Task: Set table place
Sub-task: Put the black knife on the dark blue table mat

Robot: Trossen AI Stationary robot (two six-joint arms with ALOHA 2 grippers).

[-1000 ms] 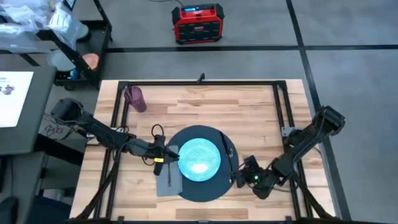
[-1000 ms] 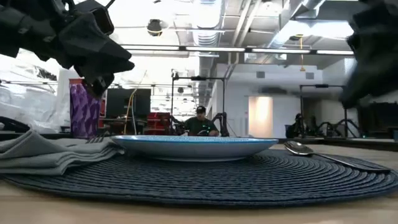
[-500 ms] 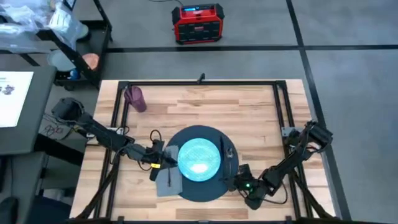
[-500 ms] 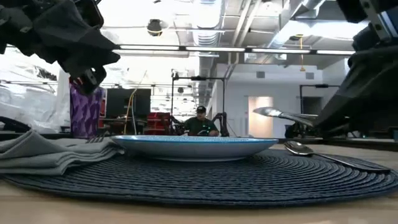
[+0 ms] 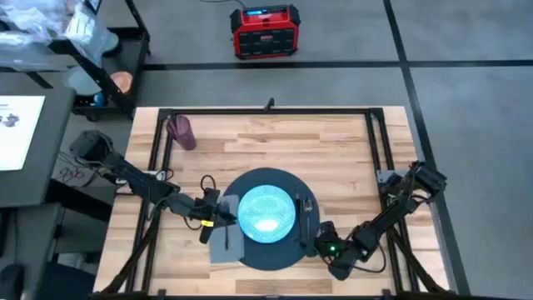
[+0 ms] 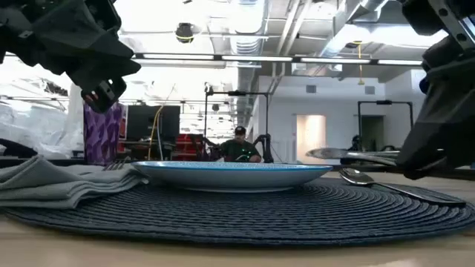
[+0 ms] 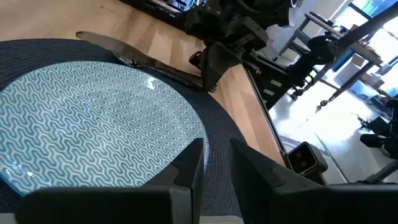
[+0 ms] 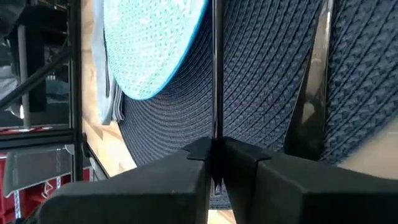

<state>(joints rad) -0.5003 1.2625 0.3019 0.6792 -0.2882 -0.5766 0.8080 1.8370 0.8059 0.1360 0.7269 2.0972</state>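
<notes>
The round dark mat [image 5: 268, 257] lies on the wood table [image 5: 333, 150]. It bears a light blue plate [image 5: 266, 215], with a grey napkin [image 5: 225, 243] at the plate's left. Right of the plate a spoon [image 6: 358, 176] lies on the mat. My right gripper [image 5: 321, 244] is at the mat's near right edge, shut on a table knife [image 6: 349, 153], which sits between plate and spoon. My left gripper [image 5: 215, 215] hovers over the napkin's far end by the plate's left rim, open by a narrow gap [image 7: 216, 165], with nothing between its fingers. My right gripper pinches the knife's handle end [image 8: 216, 132] between its two fingers. The fingers come steeply down from the table's near right side and lie across the knife. The knife sticks out from them, about level, a little above the mat [image 6: 245, 211] and clear of it.
A purple cup [image 5: 181, 131] stands at the table's far left corner. A fork's tines [image 6: 115, 167] show on the napkin. The black rail frame [image 5: 373, 142] runs along the table's edges. Bare wood lies beyond the mat toward the far edge.
My right gripper has gone from beside the mat toward the table's left edge, onto the mat's right edge, carrying the knife. The knife has come down from tip-up to about level beside the plate. My left gripper has drawn back a little toward the table's left edge.
</notes>
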